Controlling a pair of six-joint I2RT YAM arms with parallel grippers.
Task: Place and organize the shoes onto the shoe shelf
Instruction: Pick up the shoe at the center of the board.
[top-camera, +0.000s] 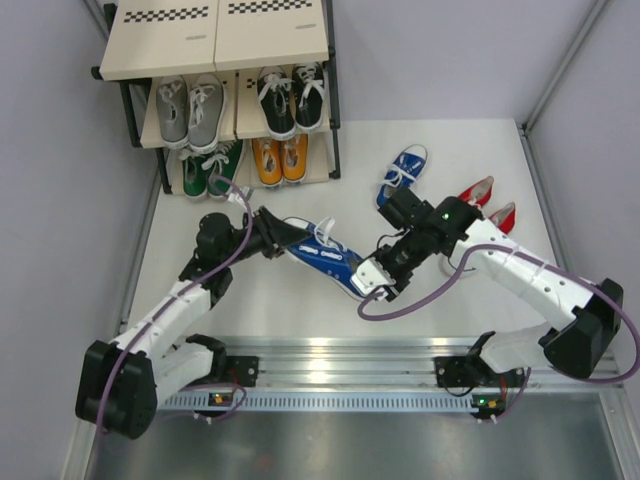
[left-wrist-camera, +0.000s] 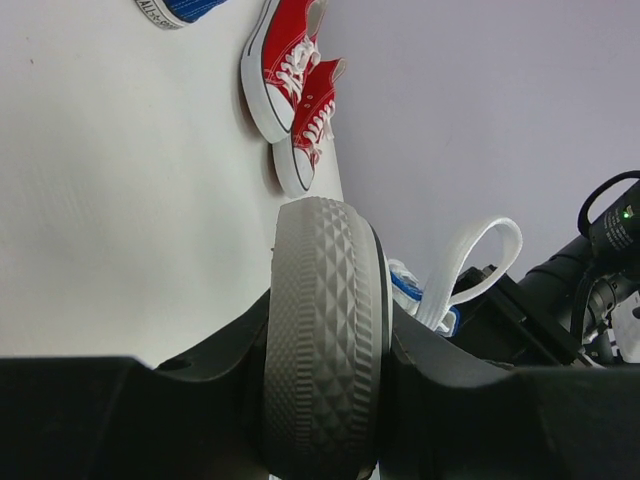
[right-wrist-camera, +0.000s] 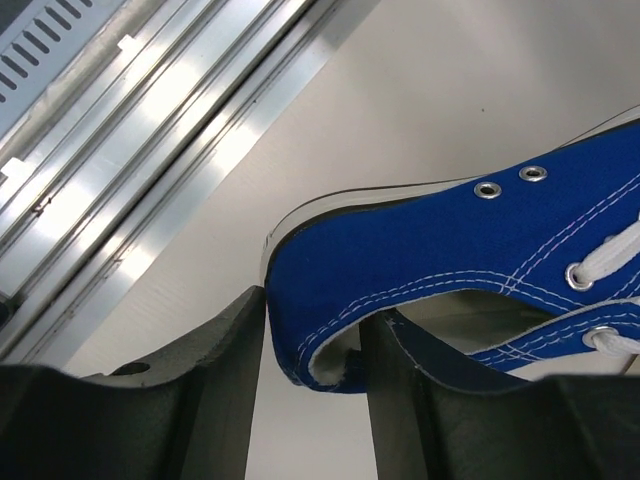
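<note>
— Where is the blue shoe (top-camera: 325, 257) sitting?
— Mid-frame: the left gripper (top-camera: 283, 240) is clamping its toe and the right gripper (top-camera: 368, 278) is pinching its heel.
— And the shoe shelf (top-camera: 215, 42), upper left?
— Its middle board is carrying the grey pair (top-camera: 190, 112) and black pair (top-camera: 292, 100), its bottom the green pair (top-camera: 210, 170) and orange pair (top-camera: 280, 160).

I read even, diffuse overhead light in all three views, bright throughout. In the top view, glare burns out patches of the aluminium rail (top-camera: 340, 352), and straight edges bow slightly towards the corners. In the left wrist view, the red shoes (left-wrist-camera: 290, 95) cast faint, soft shadows on the white table (left-wrist-camera: 120, 200). In the right wrist view, the blue shoe (right-wrist-camera: 450, 250) is sharp and the rail shows bright streaks
</note>
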